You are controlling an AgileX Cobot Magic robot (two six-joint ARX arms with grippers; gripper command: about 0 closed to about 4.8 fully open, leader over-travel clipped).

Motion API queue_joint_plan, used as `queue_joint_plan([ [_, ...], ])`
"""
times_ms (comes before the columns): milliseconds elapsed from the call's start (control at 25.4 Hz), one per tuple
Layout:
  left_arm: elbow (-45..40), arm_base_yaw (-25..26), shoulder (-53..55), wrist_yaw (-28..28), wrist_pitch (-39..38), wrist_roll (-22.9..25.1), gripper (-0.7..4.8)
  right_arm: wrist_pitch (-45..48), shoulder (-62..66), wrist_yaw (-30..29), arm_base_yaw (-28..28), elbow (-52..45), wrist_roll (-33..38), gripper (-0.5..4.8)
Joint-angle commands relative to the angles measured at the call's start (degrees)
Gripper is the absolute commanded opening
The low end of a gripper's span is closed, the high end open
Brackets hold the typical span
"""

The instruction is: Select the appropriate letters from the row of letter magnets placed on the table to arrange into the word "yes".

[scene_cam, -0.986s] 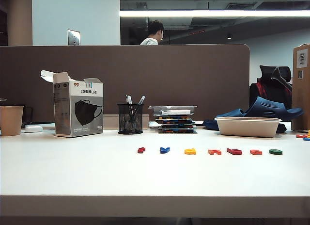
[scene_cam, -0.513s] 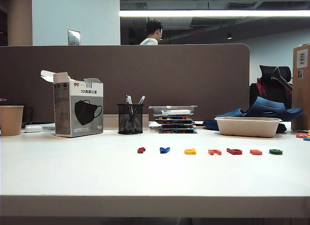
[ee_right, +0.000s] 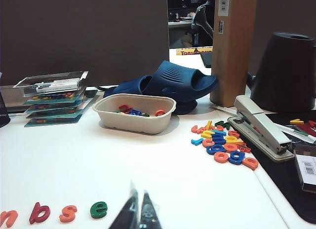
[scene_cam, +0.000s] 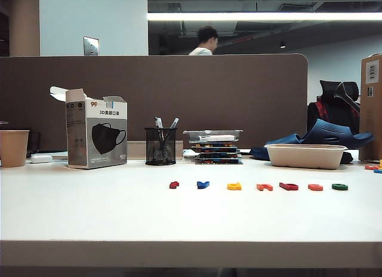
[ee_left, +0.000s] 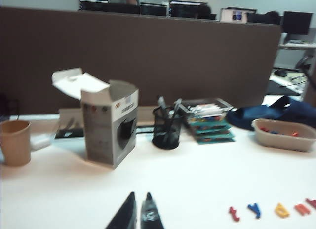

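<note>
Now | left gripper (ee_left: 138, 214) hovering over the wide white counter (scene_cam: 89, 211), jaws pressed together, holding nothing | right gripper (ee_right: 137, 212) hovering near the green rounded plastic letter (ee_right: 98, 209), jaws likewise pressed together | blue Y-shaped plastic letter (scene_cam: 203, 184) and orange-red plastic letter (scene_cam: 315, 187) lying in the magnet row.

Bare table (scene_cam: 89, 211) fronts the letter magnets (scene_cam: 256, 186); mask box (scene_cam: 95, 137), pen cup (scene_cam: 160, 147) and tray (scene_cam: 305, 156) stand behind.

Blurred white table (ee_left: 207, 184); closed left gripper (ee_left: 138, 214) tips at bottom centre. Letter magnets (ee_left: 269, 210) lower right. Open mask box (ee_left: 106, 123), pen holder (ee_left: 166, 129) centre; paper cup (ee_left: 15, 142) left.
</note>
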Motion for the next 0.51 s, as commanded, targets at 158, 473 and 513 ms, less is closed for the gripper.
queue_joint_plan([
  [158,8.17,0.02,0.33,2.43,-6.62,-2.86,0.17,0.57,-0.57,0.11,0.04,-0.42,0.11,0.09],
  [473,16.31,0.02,3.21,7.91,-17.88,-6.6,-0.06,0.57,-0.57,0.11,0.02,-0.42,0.11,0.09],
  [513,17.22,0.02,4.22,8.46,-18.53,-6.62,-0.06,0.55,-0.57,0.11,0.02,-0.42,0.11,0.09],
])
